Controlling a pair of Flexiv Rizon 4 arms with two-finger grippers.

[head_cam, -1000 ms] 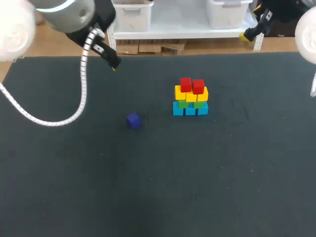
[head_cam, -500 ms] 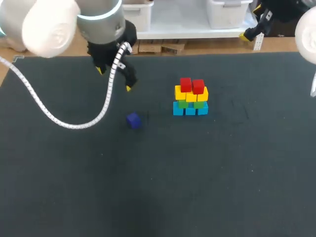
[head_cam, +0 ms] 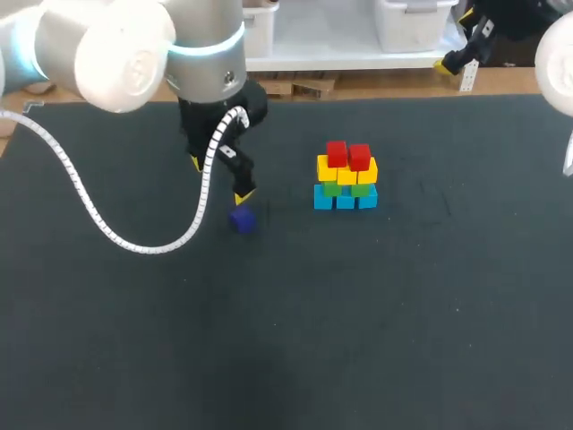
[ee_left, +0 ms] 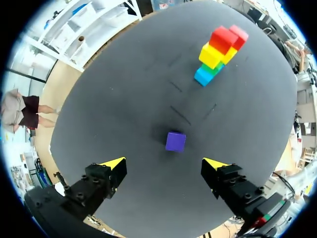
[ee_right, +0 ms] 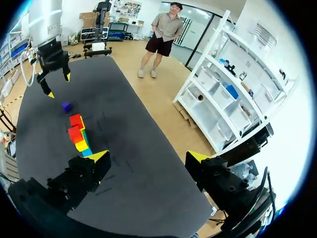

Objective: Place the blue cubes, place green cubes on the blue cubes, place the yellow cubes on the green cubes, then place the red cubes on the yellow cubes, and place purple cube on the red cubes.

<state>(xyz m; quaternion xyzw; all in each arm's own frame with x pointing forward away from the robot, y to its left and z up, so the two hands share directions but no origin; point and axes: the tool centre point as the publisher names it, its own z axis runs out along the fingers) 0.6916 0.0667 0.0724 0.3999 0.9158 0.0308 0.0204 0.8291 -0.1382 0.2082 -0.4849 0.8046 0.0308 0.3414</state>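
Seemingly just above purple cube (ee_left: 175, 141), left hand (ee_left: 164, 162) spread.

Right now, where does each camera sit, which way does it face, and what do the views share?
Head view: above, behind, looking down at the table; left arm, right arm show.
Left wrist view: looks down past open left pincer at purple cube.
Right wrist view: looks across table past open right pincer.
Shared: purple cube and cube stack, in all three.

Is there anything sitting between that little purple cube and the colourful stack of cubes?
Nothing: the head view shows only bare table between the purple cube and the stack.
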